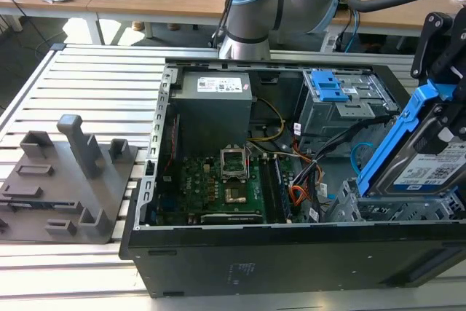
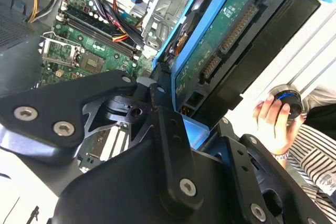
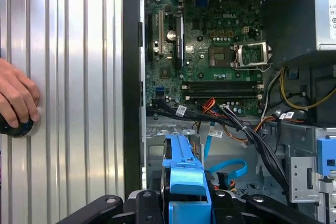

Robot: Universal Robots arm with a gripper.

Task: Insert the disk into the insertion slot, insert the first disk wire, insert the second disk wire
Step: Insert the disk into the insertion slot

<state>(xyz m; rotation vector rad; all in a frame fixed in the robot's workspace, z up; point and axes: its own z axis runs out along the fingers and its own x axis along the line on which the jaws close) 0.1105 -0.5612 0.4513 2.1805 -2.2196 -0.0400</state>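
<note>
My gripper (image 1: 445, 103) is shut on the disk (image 1: 426, 162), a silver drive in a bright blue carrier. I hold it steeply tilted at the exterior view's right end of the open computer case. Its lower edge sits at the insertion slot (image 1: 378, 210), a low grey perforated cage. In the second wrist view the disk (image 2: 226, 35) shows its circuit-board underside above the black fingers (image 2: 168, 129). The first wrist view has the blue carrier (image 3: 184, 163) between the fingers, over the cage (image 3: 157, 148). A light blue flat cable (image 3: 229, 169) and a black wire bundle (image 3: 252, 140) lie loose beside the cage.
A taller grey bay with a blue latch (image 1: 329, 91) stands behind the cage. The power supply (image 1: 215, 96) and motherboard (image 1: 218, 187) take up the case's other end. A grey fixture (image 1: 73, 172) sits on the slatted table. A person's hand (image 3: 18, 98) rests on a round knob beside the case.
</note>
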